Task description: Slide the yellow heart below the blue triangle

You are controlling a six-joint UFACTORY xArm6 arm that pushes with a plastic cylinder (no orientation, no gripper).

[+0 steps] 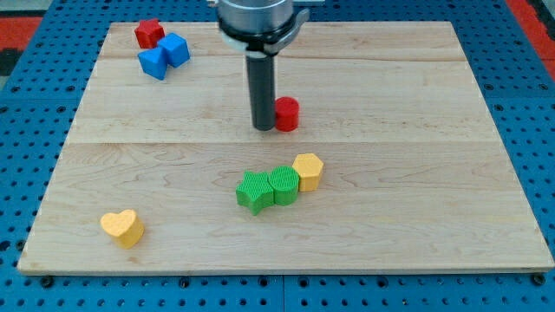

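Observation:
The yellow heart (pixel 122 227) lies near the view's bottom left of the wooden board (pixel 416 225). The blue triangle (pixel 153 63) lies near the view's top left, touching a blue cube (pixel 175 48) on its right. My tip (pixel 263 128) rests on the board near the middle top, just left of a red cylinder (pixel 287 113), far from the heart and the triangle.
A red block (pixel 149 33) sits above the blue pair. A green star (pixel 254 191), a green cylinder (pixel 283 185) and a yellow hexagon (pixel 308 171) form a touching row below my tip. A blue pegboard (pixel 26 104) surrounds the board.

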